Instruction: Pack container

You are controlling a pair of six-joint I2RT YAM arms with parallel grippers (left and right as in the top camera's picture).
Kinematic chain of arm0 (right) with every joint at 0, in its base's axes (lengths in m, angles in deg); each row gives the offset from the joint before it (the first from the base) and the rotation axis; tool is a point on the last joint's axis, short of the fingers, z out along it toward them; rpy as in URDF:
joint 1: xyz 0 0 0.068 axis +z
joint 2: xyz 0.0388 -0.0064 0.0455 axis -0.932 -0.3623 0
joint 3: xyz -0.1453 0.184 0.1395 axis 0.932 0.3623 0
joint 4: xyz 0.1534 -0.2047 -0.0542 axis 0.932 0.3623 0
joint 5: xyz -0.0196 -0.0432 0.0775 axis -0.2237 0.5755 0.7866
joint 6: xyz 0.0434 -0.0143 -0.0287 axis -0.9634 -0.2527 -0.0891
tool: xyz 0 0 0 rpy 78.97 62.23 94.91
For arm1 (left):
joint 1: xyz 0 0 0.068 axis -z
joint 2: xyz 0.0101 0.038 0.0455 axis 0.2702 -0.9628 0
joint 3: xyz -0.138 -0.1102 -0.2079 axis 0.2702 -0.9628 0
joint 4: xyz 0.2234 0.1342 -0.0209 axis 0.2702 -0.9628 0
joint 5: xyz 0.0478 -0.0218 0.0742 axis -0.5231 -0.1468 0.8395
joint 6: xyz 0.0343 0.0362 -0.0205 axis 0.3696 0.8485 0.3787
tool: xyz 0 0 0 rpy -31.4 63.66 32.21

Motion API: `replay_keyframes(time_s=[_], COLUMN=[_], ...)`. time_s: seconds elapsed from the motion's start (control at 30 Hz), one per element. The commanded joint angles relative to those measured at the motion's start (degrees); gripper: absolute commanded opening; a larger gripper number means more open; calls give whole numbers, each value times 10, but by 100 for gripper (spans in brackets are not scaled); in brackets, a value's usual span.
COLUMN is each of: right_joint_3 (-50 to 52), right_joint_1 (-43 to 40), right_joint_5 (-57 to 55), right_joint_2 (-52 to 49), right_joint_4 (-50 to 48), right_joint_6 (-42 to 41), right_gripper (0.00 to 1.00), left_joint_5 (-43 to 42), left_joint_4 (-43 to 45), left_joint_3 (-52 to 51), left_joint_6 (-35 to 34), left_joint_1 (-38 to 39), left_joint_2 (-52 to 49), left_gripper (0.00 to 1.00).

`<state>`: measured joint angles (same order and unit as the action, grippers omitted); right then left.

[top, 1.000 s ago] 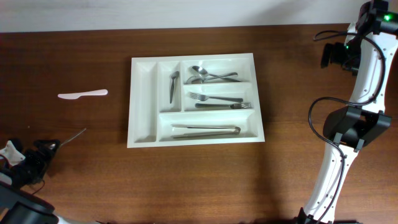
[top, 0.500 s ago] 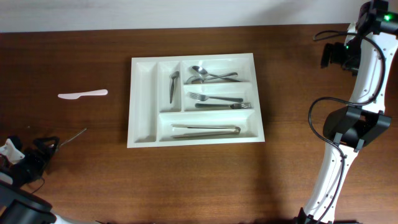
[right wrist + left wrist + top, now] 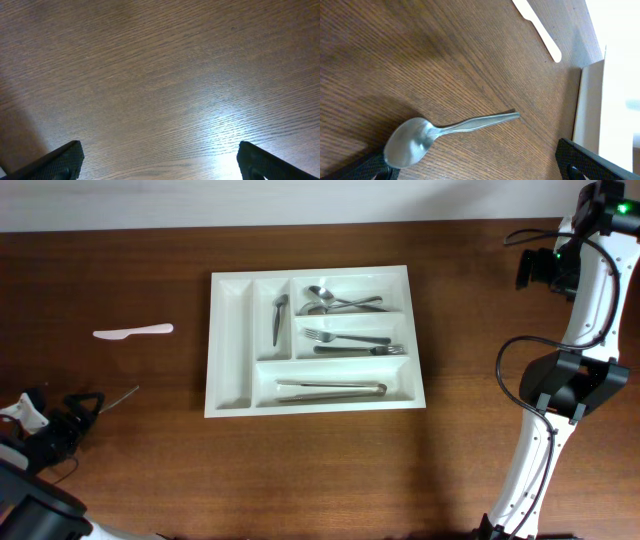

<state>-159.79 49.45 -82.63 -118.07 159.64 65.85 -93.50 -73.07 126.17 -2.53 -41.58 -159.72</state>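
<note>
Since a second ago, slight shift of the left fingers [image 3: 590,160] beside the slim silver metal spoon [image 3: 450,132]; nothing else moved. Spread wide, holding nothing, spoon bowl just beside one fingertip. Right fingers [image 3: 60,160] also wide and empty, over the dark brown wooden counter [image 3: 300,470], well apart from everything. Large white rectangular plastic five-compartment tray [image 3: 230,350] mid-counter, already carrying spoons [image 3: 330,302], forks [image 3: 345,337] and tongs [image 3: 330,390]; leftmost narrow slot bare. Flat white plastic knife [image 3: 133,332] loose to the tray's left. Risks:
- Thin spoon lying flat, so likely to skid or spin if nudged on the bowl instead of pinched.
- Tips scraping the counter if lowered too hard.
- Off-centre grip near the bowl, with the handle drooping and catching the tray wall.
</note>
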Motion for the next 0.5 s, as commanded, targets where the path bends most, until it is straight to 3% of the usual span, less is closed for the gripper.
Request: replay_keyframes(time_s=[0.0, 0.4, 0.47], right_joint_3=[4, 4, 4], right_joint_1=[-2, -2, -2], right_joint_5=[5, 5, 5], right_joint_2=[13, 13, 13], right_joint_4=[-2, -2, -2], right_joint_6=[4, 4, 4], right_gripper=[99, 99, 99], left_joint_5=[-6, 14, 14], left_joint_4=[2, 0, 0], left_joint_3=[-5, -5, -5], left_joint_6=[12, 11, 9], left_joint_1=[2, 2, 2], left_joint_2=[-13, -13, -13], left_gripper=[99, 97, 84])
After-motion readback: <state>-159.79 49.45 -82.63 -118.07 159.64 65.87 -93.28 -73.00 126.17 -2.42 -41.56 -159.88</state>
